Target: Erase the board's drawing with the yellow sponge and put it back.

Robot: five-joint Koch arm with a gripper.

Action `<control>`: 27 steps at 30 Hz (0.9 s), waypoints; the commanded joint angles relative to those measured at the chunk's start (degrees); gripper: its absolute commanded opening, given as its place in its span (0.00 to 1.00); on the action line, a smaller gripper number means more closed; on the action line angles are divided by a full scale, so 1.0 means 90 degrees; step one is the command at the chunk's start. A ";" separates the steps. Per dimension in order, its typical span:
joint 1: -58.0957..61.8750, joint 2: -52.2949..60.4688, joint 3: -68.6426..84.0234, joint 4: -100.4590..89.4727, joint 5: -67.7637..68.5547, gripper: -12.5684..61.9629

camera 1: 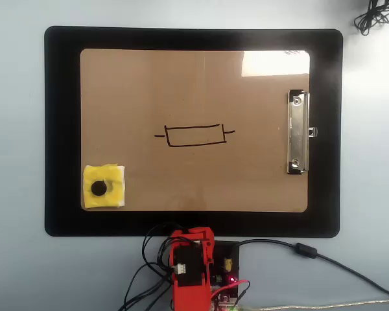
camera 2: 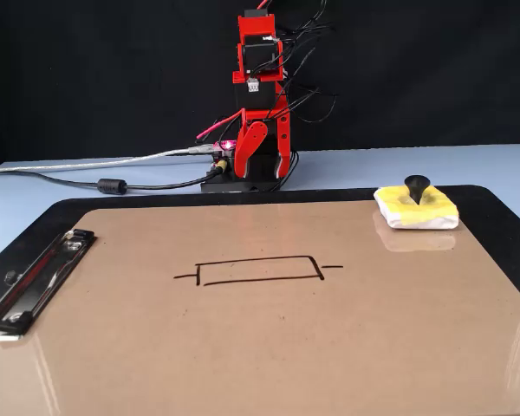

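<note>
Spreading under everything: pale blue tabletop [camera 1: 13, 272], with a black backdrop behind in the fixed view.

Sitting on the lower left corner of the board [camera 1: 194, 84] in the overhead view, and on the far right corner in the fixed view: the yellow sponge [camera 1: 104, 187], its black knob [camera 2: 415, 185] pointing up, with nothing touching it. Lying well apart from the sponge, at the board's middle: the drawing [camera 1: 194, 136], unerased, both end dashes intact. Lying beneath the board: a black mat [camera 1: 61, 129]. Sitting on the right short edge in the overhead view: the silver clip [camera 1: 297, 133].

Standing folded just beyond the mat's near edge in the overhead view: the red arm [camera 2: 260, 78], with the gripper [camera 2: 264, 169] hanging low by the base and holding nothing. Not possible to tell how far the jaws are parted, as they are overlapping the base.

Risking, from here:
- pinching the small tapered knob off centre and letting it squirt out of the jaws;
- nudging the sponge over the board's corner onto the mat, being so close to that edge;
- pressing too hard and sliding the glossy board on the mat, or too lightly and leaving streaks;
- sweeping too short and missing the end dashes;
- running long toward the clip and catching on it;
- dragging the loose black wires [camera 2: 308, 95] around the arm into a joint while reaching out.
</note>
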 commanded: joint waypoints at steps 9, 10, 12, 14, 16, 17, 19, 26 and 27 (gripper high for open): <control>-0.0068 0.0322 0.0244 0.0293 -0.0059 0.63; -0.0010 0.0322 0.0254 0.0293 -0.0059 0.63; 0.0098 0.0322 0.0244 0.0283 -0.0059 0.63; 0.0107 0.0322 0.0244 0.0283 -0.0049 0.63; 0.0098 0.0322 0.0244 0.0283 -0.0068 0.63; 0.0098 0.0322 0.0244 0.0273 -0.0088 0.63; 0.0107 0.0322 0.0029 0.0264 -0.0127 0.62; -0.0410 -0.0391 -0.3350 0.0146 -0.0195 0.62; -0.0850 -0.0410 -0.3467 -0.0088 -0.0225 0.62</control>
